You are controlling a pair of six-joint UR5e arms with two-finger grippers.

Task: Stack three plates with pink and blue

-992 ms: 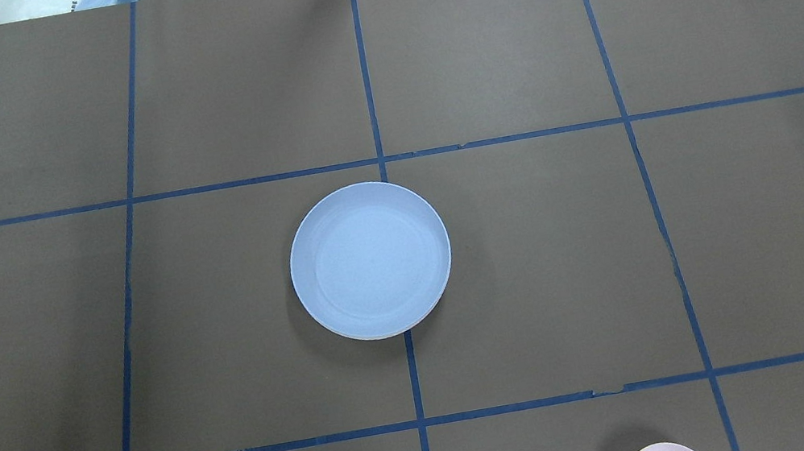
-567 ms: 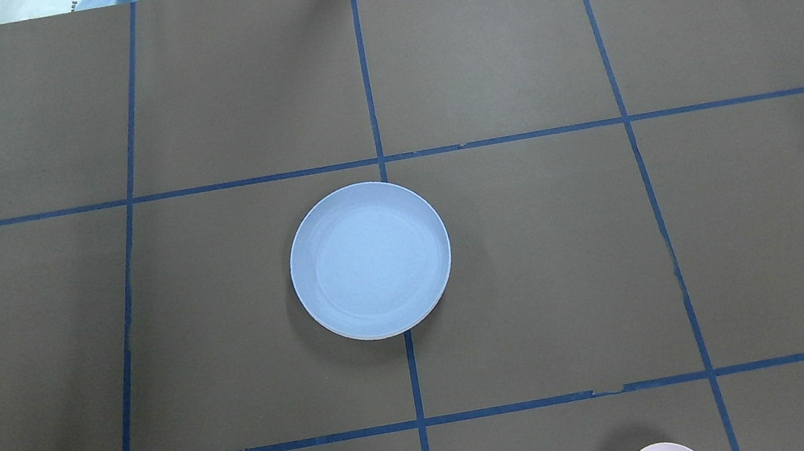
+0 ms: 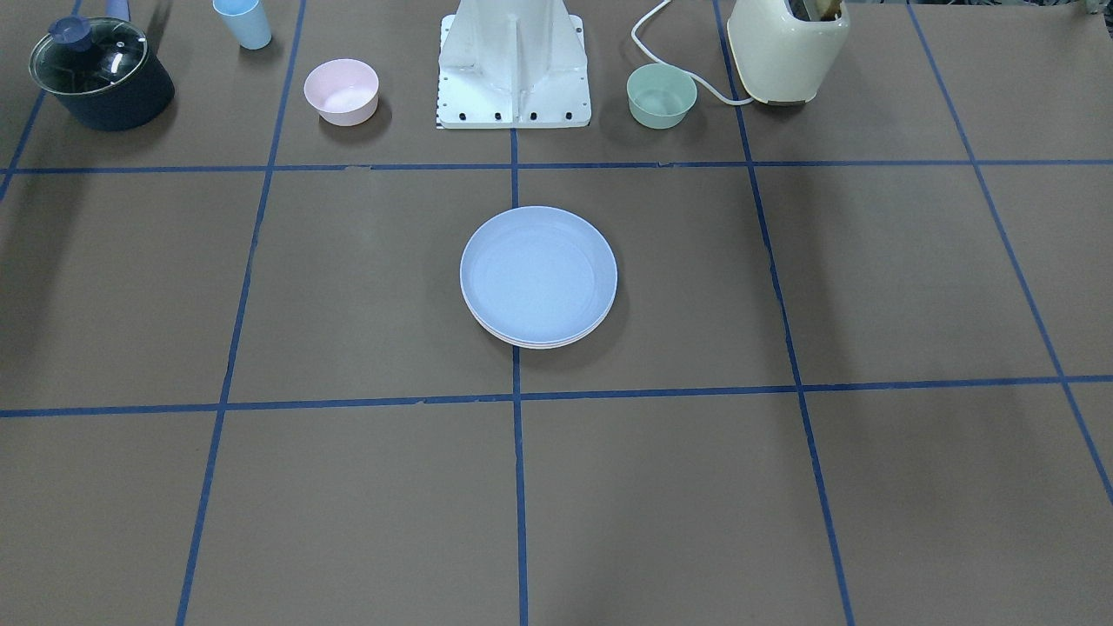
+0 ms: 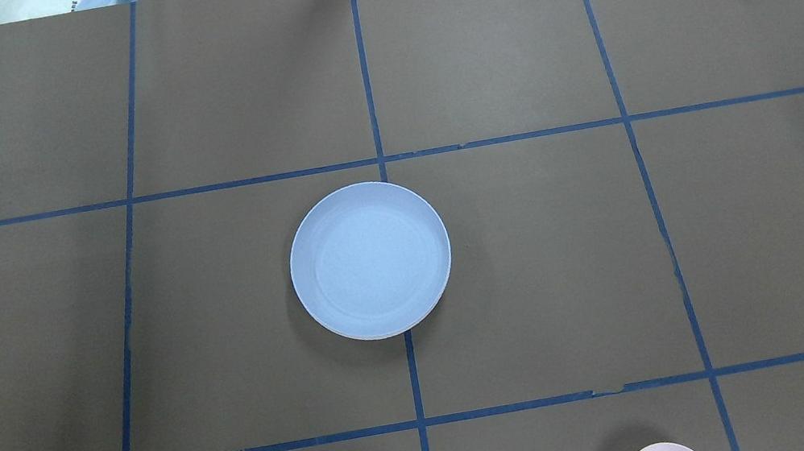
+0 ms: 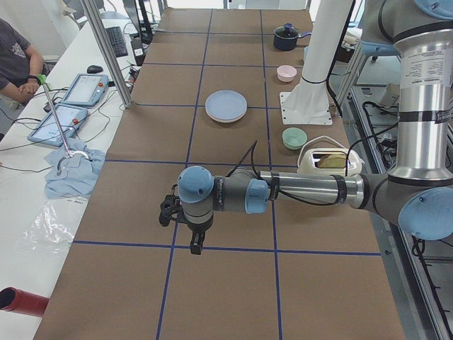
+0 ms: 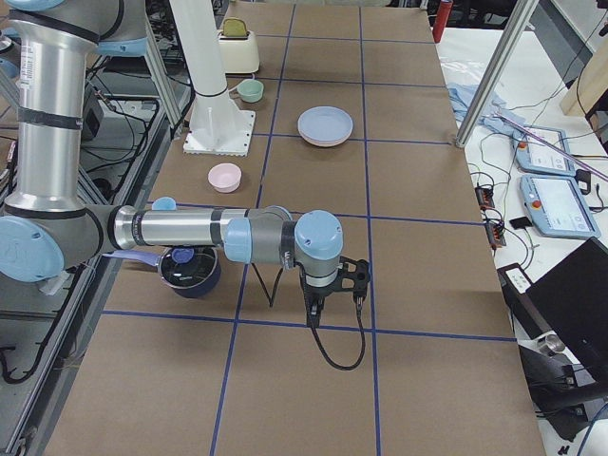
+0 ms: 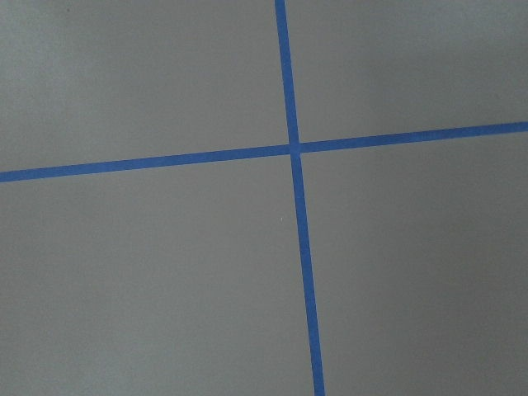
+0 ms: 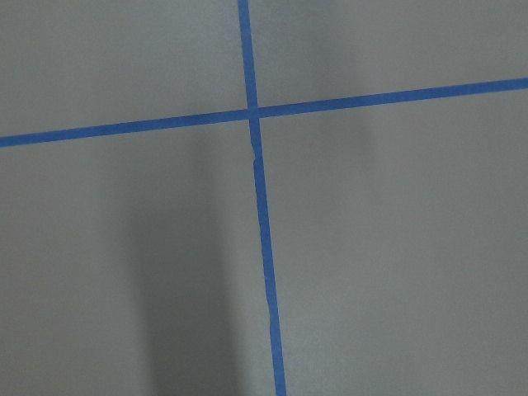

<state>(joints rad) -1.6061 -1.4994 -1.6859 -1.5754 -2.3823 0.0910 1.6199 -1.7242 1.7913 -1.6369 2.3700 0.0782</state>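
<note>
The plates (image 3: 538, 276) sit as one stack at the middle of the table, a light blue plate on top. Under it only thin pale rims of the lower plates (image 3: 537, 343) show at the front edge, and I cannot tell their colours. The stack also shows in the overhead view (image 4: 370, 260) and in both side views (image 5: 226, 105) (image 6: 325, 124). My left gripper (image 5: 170, 211) hangs over bare table far from the stack, and so does my right gripper (image 6: 355, 276). Both show only in side views, so I cannot tell whether they are open or shut. The wrist views show only brown table and blue tape.
Near the robot base (image 3: 513, 61) stand a small pink bowl (image 3: 341, 91), a small green bowl (image 3: 662, 96), a cream toaster (image 3: 787, 48), a dark lidded pot (image 3: 100, 74) and a blue cup (image 3: 243, 22). An operator (image 5: 18, 60) sits beyond the table's far side.
</note>
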